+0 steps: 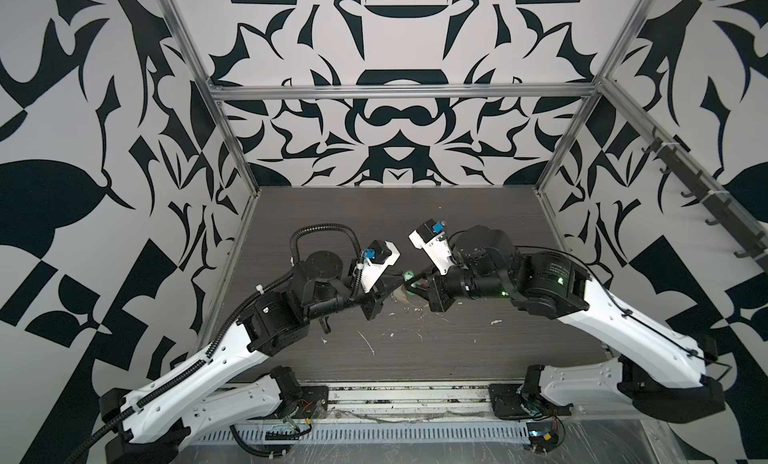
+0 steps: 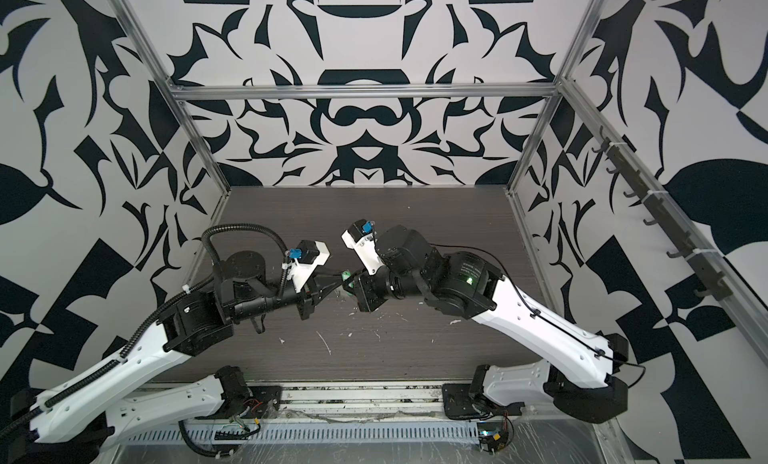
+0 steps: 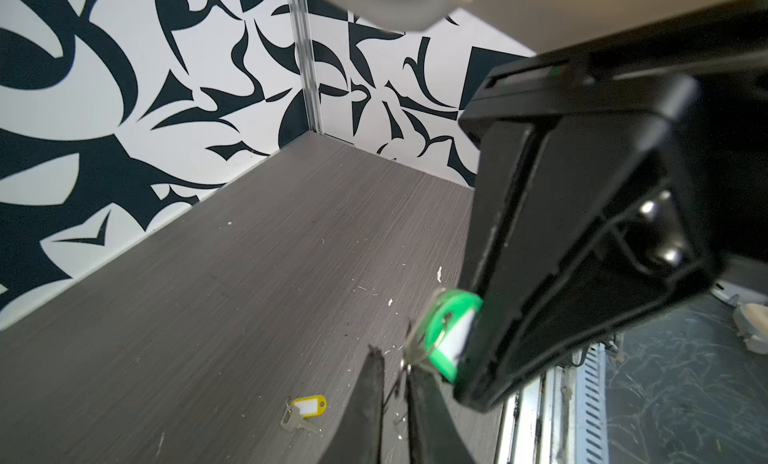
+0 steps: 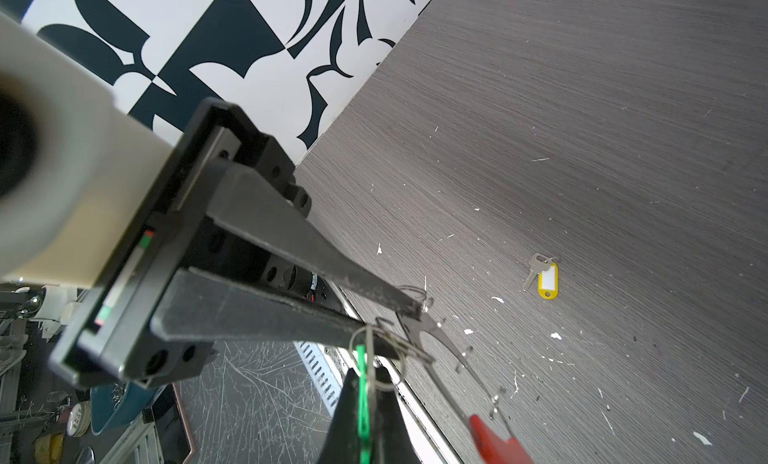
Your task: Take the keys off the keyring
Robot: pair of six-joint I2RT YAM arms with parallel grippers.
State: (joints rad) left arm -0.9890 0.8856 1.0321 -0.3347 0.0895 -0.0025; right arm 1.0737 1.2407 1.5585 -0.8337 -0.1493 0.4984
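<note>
My two grippers meet above the middle of the table in both top views. The right gripper (image 4: 368, 372) is shut on the green key tag (image 4: 364, 403), which I see edge-on in the right wrist view and face-on as the green tag (image 3: 451, 337) in the left wrist view. Its small silver ring (image 4: 376, 358) still hangs in the keyring (image 4: 451, 349), a thin dark hoop with a red segment (image 4: 494, 441). The left gripper (image 3: 392, 360) is closing on the hoop's wire near its dark flat end. The yellow key tag (image 4: 547, 281) lies loose on the table with a silver key.
The dark wood-grain tabletop (image 1: 457, 341) carries white scraps and scratches. Patterned walls and a metal frame (image 1: 399, 92) close in the back and sides. A slotted rail (image 1: 374, 433) runs along the front edge.
</note>
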